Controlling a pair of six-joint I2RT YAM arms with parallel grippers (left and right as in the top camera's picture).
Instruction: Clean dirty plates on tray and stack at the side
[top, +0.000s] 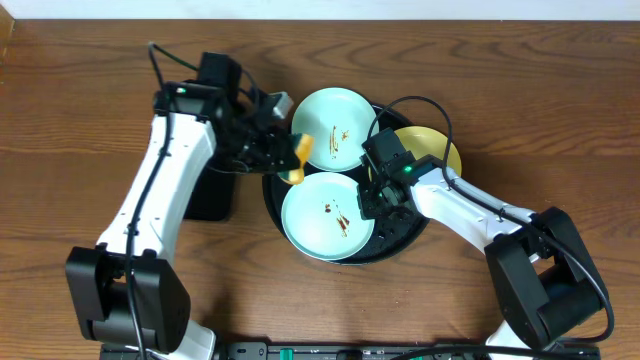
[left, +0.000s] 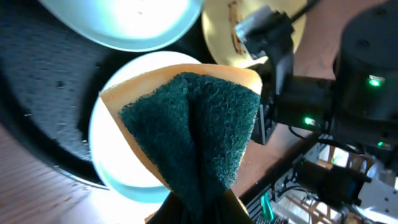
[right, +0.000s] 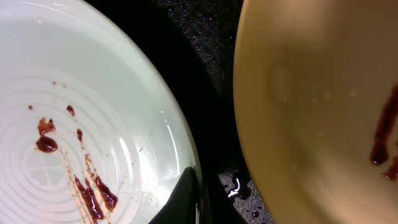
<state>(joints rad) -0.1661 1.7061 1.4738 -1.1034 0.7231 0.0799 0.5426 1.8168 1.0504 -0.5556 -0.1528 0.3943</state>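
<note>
Plainly, wooden table bears black tray; left jaws clamp sponge, right jaws together

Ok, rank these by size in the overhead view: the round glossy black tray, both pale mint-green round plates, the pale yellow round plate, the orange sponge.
1. Black tray.
2. Far mint-green plate and near mint-green plate, alike; yellow plate, partly hidden, unrankable against them.
3. Orange sponge, smallest.

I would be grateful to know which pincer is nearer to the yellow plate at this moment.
Right. The right pincer sits just beside the yellow plate, over the tray; the left pincer, gripping a sponge, is at the tray's opposite side, beside the rear mint plate.
</note>
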